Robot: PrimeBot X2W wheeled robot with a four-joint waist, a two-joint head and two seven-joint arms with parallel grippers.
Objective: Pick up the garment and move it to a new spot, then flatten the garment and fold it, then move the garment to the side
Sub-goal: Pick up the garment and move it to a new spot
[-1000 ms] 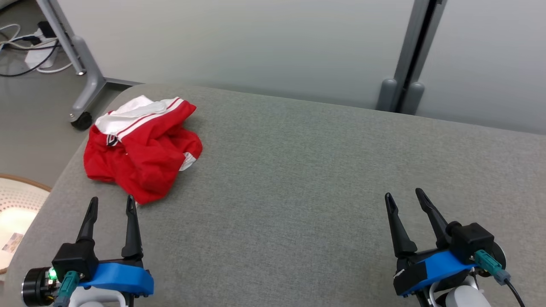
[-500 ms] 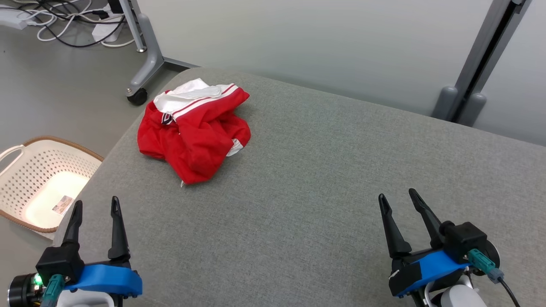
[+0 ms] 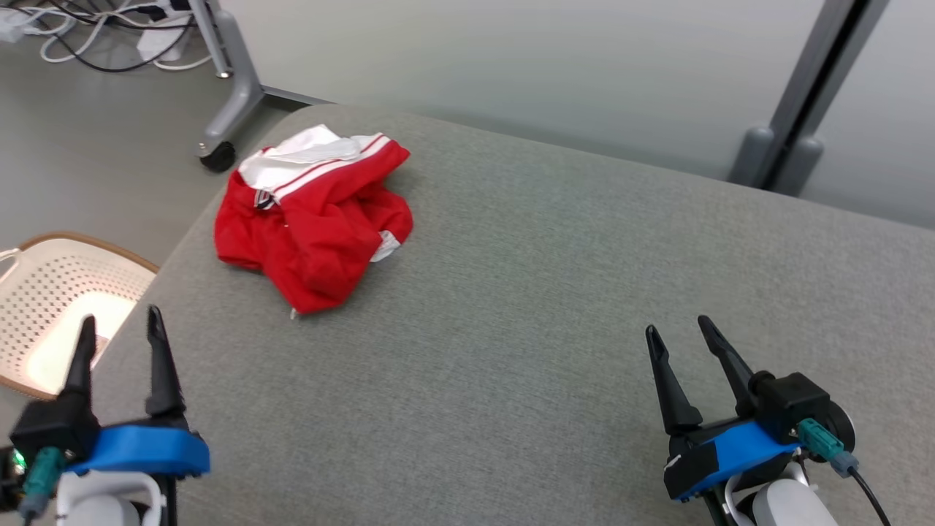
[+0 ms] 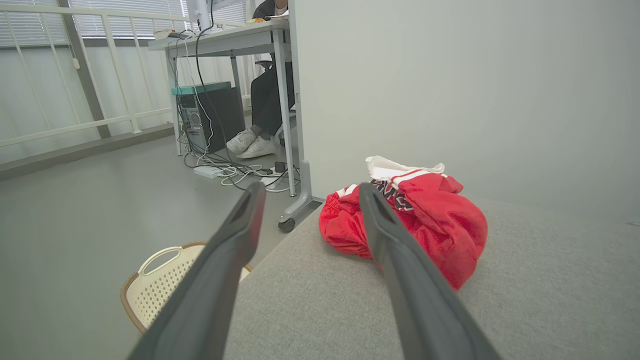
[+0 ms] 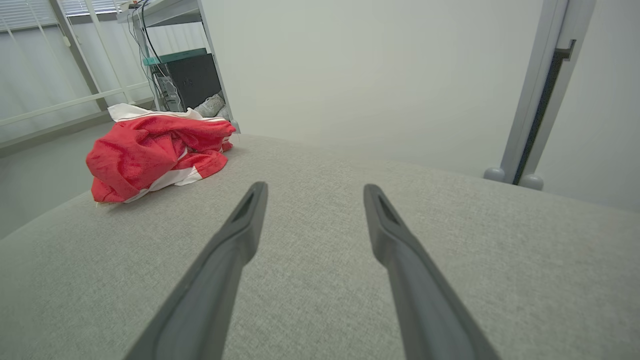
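Head view puts the crumpled red garment (image 3: 314, 223) near the far left corner of the grey desk (image 3: 555, 292), ahead and slightly right of the left end effector (image 3: 120, 315), which is far nearer than the right end effector (image 3: 678, 325); both have their fingers spread wide and empty. The heap's long axis runs from its white striped waistband at the far edge back toward the robot. It looks like fairly thick, matte cloth bunched in soft folds, on a coarse woven, padded top with rounded corners
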